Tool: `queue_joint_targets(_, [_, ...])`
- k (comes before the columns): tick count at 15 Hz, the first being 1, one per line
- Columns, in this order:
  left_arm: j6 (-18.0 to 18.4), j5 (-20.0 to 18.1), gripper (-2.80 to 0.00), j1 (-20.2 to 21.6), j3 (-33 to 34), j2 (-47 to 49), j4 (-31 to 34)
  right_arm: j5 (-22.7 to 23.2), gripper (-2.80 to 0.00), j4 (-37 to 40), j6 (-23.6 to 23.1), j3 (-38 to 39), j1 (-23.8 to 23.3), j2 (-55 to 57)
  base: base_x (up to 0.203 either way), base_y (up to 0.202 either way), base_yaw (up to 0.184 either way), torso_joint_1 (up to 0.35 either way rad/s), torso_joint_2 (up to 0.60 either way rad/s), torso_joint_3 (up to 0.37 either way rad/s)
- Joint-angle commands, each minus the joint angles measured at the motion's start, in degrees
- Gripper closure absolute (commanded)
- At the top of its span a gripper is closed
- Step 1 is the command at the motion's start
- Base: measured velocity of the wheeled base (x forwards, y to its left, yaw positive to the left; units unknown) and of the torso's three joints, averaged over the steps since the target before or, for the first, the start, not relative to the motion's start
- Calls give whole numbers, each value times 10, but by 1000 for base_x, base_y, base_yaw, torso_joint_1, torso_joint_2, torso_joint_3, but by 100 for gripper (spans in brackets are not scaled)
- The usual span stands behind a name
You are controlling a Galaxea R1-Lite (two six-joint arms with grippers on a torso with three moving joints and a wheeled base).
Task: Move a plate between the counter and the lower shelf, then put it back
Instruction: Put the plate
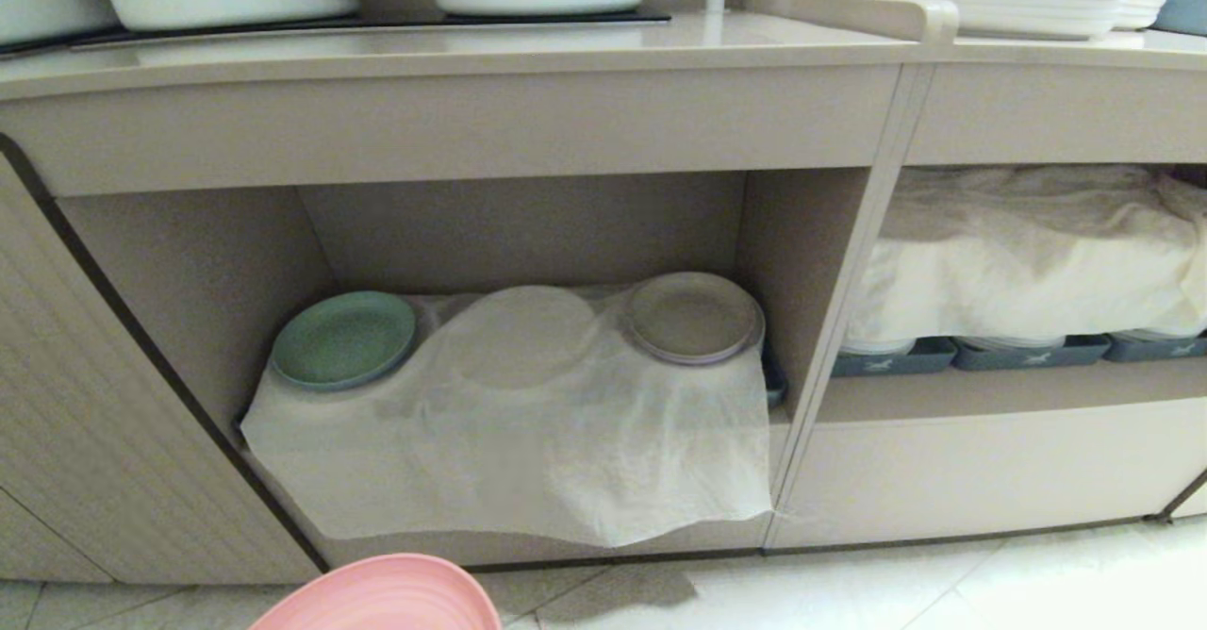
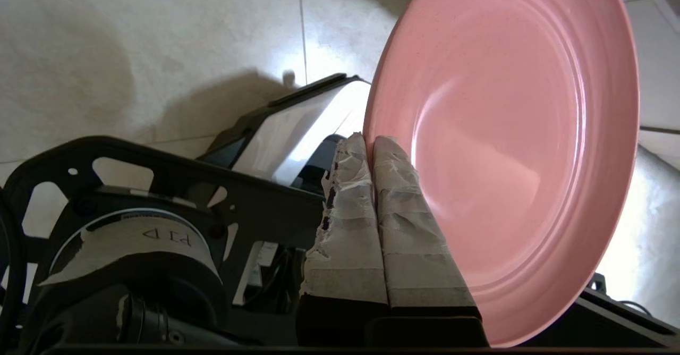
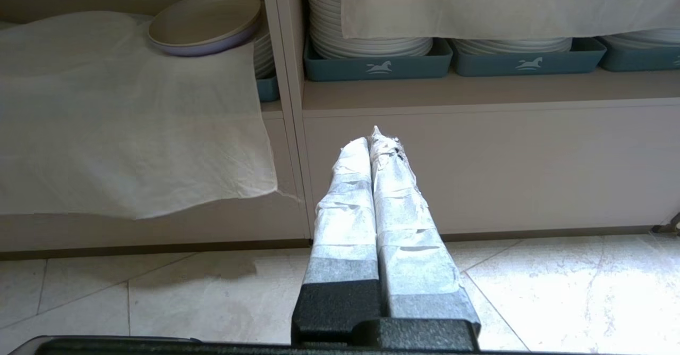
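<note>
The left hand [image 2: 372, 145] pinches only the rim of the small round matte pink plastic plate [image 2: 504, 148], held low over the floor before the cloth-draped lower shelf [image 1: 509, 441]; such a thin edge-grip may let it swivel or slip; the right hand [image 3: 372, 142] hangs closed, empty.

Two tape-wrapped fingers [image 3: 345, 206] of the right gripper [image 3: 374, 140] are seen pressed together, held above a pale tiled floor [image 3: 558, 291]. Behind them, a beige cabinet is shown. On the lower shelf [image 3: 273, 109], a wrinkled white cloth [image 3: 122, 126] is draped, with a beige-grey plate [image 3: 204, 21] resting on it. Beside it, white plate stacks [image 3: 366, 44] are held in blue-grey trays [image 3: 377, 65].
</note>
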Motion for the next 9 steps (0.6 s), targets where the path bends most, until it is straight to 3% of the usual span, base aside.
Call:
queue_joint_targets(1, [-2,0,0,0,-2,-11,3,0,0,0,0,0,0,1,0,0,0,0,0,0])
queue_joint_targets(9, [3,0,0,0,-2,-34,24,0,0,0,0,0,0,1,0,0,0,0,0,0])
